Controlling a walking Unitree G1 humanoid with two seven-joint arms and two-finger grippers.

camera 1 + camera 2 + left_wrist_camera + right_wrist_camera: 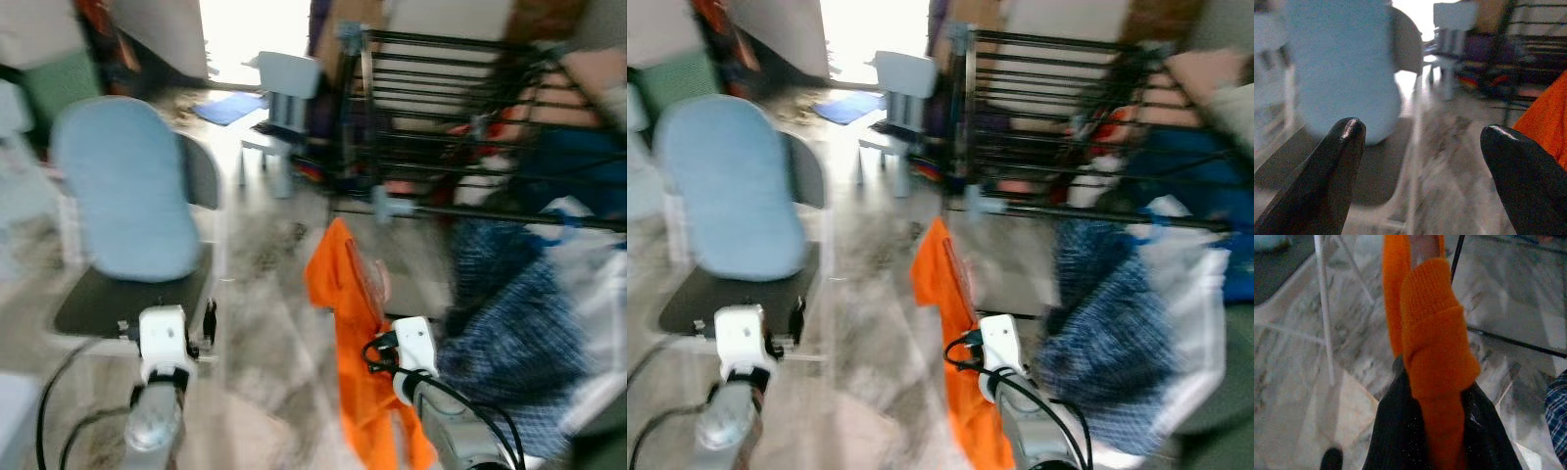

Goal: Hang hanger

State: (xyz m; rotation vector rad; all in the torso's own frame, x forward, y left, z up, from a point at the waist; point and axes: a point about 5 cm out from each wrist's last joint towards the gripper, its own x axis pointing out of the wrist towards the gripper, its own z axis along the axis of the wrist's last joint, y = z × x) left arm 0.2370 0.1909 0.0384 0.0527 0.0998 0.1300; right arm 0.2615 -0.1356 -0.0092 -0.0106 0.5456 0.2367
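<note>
Everything is placed against the black drying rack [460, 127], which stands at the far right of a blurred room. Far to the left of the rack is a chair with a pale blue backrest [127, 191] and dark seat. Nearer the camera, in front of that chair, the left gripper [1420, 171] hangs with its two black fingers [1327, 181] spread wide apart and nothing between them. Further right, just in front of the rack's near edge, an orange garment [358, 343] hangs above the marbled floor [265, 323]; a pinkish hanger [370, 279] seems to sit inside it, though blur hides its outline. The right gripper [1432, 431] is clamped on the orange fabric. Below the rack's right end lies blue checked cloth [519, 333]
</note>
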